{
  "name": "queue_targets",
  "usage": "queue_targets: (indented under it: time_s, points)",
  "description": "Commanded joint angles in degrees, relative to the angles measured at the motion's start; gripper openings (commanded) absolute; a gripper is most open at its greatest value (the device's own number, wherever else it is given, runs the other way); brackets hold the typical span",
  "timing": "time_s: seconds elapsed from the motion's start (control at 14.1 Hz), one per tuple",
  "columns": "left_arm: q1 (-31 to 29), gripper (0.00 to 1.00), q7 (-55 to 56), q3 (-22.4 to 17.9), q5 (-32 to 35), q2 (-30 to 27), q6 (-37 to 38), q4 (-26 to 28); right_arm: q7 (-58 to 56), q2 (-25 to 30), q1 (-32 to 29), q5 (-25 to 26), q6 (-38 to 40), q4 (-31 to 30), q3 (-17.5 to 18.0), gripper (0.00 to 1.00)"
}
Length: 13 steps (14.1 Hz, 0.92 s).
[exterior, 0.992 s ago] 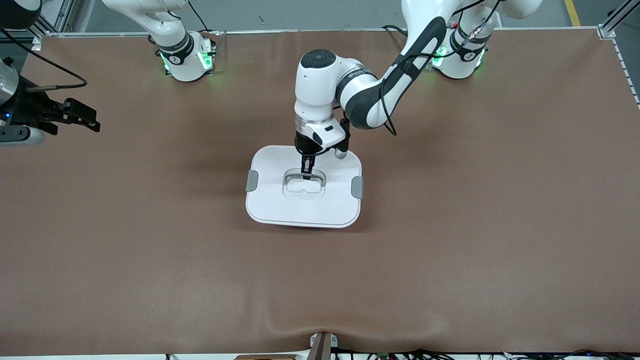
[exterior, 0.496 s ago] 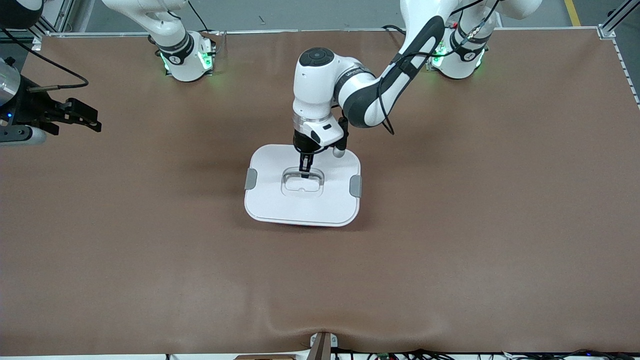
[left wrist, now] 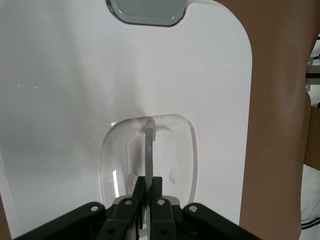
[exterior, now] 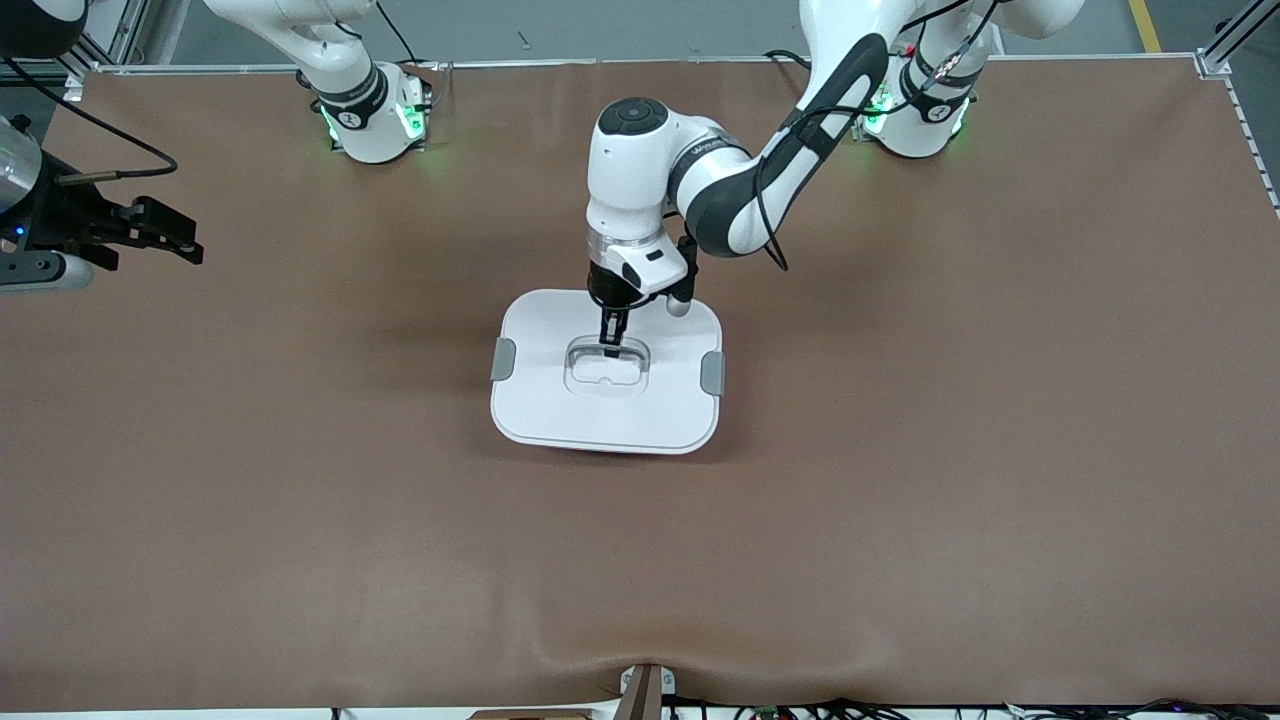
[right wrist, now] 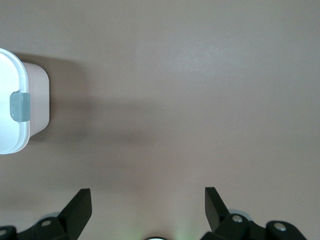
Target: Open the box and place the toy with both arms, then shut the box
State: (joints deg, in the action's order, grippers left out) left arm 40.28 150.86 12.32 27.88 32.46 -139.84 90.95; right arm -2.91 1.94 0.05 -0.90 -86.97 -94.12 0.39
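2 arms are seen at a brown table (exterior: 950,480), and only 1 of them is engaged with the box (exterior: 606,372). The box is set near the middle of the table, with its white lid (exterior: 540,400) on and 2 grey clips (exterior: 503,359) seated at the lid's short edges, 1 toward each arm's end of the table. A clear recessed handle (exterior: 608,366) is sunk into the centre of the lid.

The left arm is reached down from its base to the box, and the left gripper (exterior: 612,343) is lowered into the handle recess. In the left wrist view its fingers (left wrist: 137,197) are pressed together on the thin clear bar of the handle (left wrist: 149,150), which is pinched between them and stands on edge out of the recess. The lid (left wrist: 65,100) is shown flat and white around the recess, and 1 clip (left wrist: 146,11) is visible at its edge.

The right arm is held waiting over the table's edge at its own end, well apart from the box. The right gripper (exterior: 160,238) is pointed almost straight down at the table, with nothing between its fingers. In the right wrist view its 2 fingers (right wrist: 79,209) are spread wide over bare table, and a corner of the box (right wrist: 37,100) with 1 clip (right wrist: 20,107) is caught farther off, its pale pink wall showing under the lid.

No toy is visible in any view.
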Motion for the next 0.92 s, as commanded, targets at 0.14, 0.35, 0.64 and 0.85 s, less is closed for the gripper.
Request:
queue_targets:
  time_s: [0.14, 0.35, 0.64, 0.85]
  points:
    - [0.14, 0.00, 1.63, -0.28, 1.83, 0.41, -0.17, 0.36, 0.89, -0.01, 0.48, 0.90, -0.74, 0.08, -0.04, 1.00]
    - [0.23, 0.00, 1.72, -0.28, 1.74, 0.32, 0.18, 0.36, 0.97, 0.17, -0.04, 0.47, -2.49, 0.08, -0.21, 1.00]
    - [0.23, 0.10, 1.72, -0.28, 1.74, 0.32, 0.62, 0.28, 0.09, 0.25, -1.80, -0.06, -1.27, 0.69, -0.56, 1.00]
    - [0.06, 0.66, 1.72, -0.11, 1.65, -0.03, 0.62, 0.10, 0.36, 0.17, -1.89, -0.06, 2.24, 3.50, -0.56, 1.00]
